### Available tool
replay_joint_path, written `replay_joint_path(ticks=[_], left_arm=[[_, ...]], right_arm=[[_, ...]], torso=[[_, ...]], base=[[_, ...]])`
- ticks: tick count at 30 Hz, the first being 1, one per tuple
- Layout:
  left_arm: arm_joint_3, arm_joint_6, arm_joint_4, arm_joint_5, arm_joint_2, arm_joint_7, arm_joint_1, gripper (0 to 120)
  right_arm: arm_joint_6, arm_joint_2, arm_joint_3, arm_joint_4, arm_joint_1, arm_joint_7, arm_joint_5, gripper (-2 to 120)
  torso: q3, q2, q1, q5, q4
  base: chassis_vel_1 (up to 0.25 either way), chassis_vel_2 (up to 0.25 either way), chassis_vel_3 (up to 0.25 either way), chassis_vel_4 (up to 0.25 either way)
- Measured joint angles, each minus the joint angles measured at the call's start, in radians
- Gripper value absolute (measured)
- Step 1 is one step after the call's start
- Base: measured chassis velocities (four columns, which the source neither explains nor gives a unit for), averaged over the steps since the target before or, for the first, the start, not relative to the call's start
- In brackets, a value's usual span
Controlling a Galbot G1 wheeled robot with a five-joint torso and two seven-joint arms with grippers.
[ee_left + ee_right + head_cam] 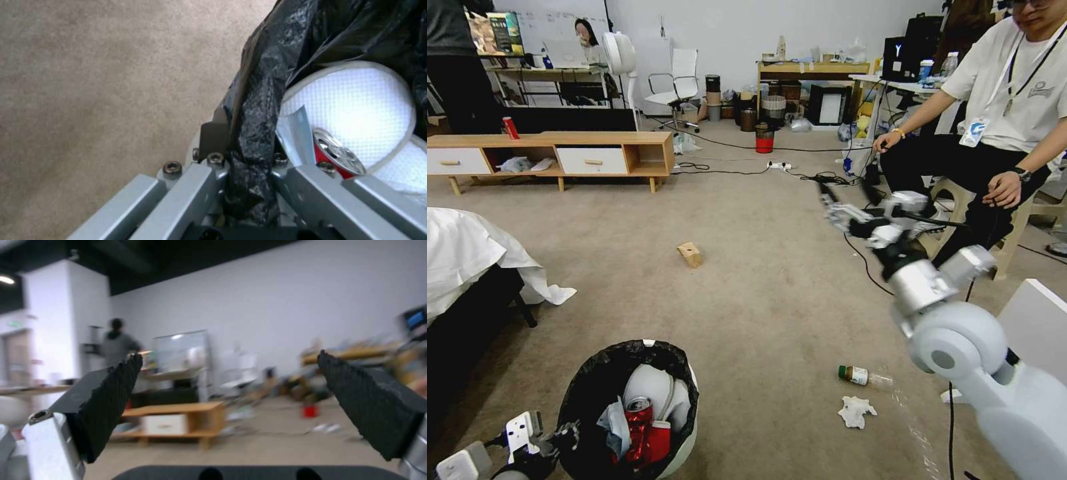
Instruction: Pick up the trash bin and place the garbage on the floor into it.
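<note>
Nearest, at the head view's lower left, the trash bin (684, 427) is gripped by the left gripper (557, 437), clamped on its bag-lined rim; a crushed red can (640, 427) and a white lid piece (650, 387) are seen inside. On the floor (760, 300) toward the right, a tissue wad (856, 411) and a green-capped bottle (864, 377) are lying close together. Farther out, mid-carpet, a cardboard box (690, 254) is seen. The right gripper (832, 208) is held raised in the air, spread wide and empty
</note>
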Motion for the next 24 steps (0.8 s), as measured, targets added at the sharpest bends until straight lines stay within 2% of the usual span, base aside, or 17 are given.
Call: replay_joint_path(ticks=[1,2,3,6,8,12,14,24], left_arm=[[0.0,0.0,0.0,0.006,-0.004,0.002,0.0,2],[0.0,0.0,0.0,0.006,-0.004,0.002,0.0,2],[0.0,0.0,0.001,0.016,-0.011,0.005,-0.001,2],[0.001,0.0,0.004,0.021,-0.016,0.009,-0.003,2],[0.003,-0.003,0.012,0.032,-0.024,0.013,-0.007,2],[0.004,-0.003,0.016,0.035,-0.026,0.017,-0.008,2],[0.006,-0.004,0.02,0.041,-0.026,0.021,-0.008,2],[0.009,-0.005,0.024,0.045,-0.029,0.023,-0.009,2]], right_arm=[[0.018,0.002,0.035,-0.01,-0.03,-0.009,-0.05,100],[0.018,0.002,0.035,-0.01,-0.03,-0.009,-0.05,100],[0.047,0.008,0.095,-0.018,-0.095,-0.022,-0.134,100],[0.06,0.018,0.142,-0.016,-0.151,-0.028,-0.197,100],[0.075,0.05,0.218,0.003,-0.241,-0.039,-0.275,100],[0.079,0.08,0.252,0.01,-0.291,-0.044,-0.31,100],[0.095,0.109,0.272,0.013,-0.362,-0.049,-0.342,100],[0.109,0.134,0.275,0.011,-0.407,-0.055,-0.365,100]], torso=[[0.0,0.0,0.0,-0.0001,0.0002],[0.0,0.0,0.0,-0.0001,0.0002],[0.0,0.0,0.0,-0.0007,0.0],[0.0,0.0,0.0,-0.0002,-0.0001],[0.0,0.0,0.0,-0.0008,0.0],[0.0,0.0,0.0,-0.0004,0.0002],[0.0,0.0,0.0,-0.0004,0.0001],[0.0,0.0,0.0,-0.0007,0.0002]], base=[[0.0,0.0,0.0,0.0],[0.0,0.0,0.0,0.0],[0.0,0.0,0.0,0.0],[0.0,0.0,0.0,0.0],[0.0,0.0,0.0,0.0],[0.0,0.0,0.0,0.0],[0.0,0.0,0.0,0.0],[-0.008,-0.009,-0.011,-0.012]])
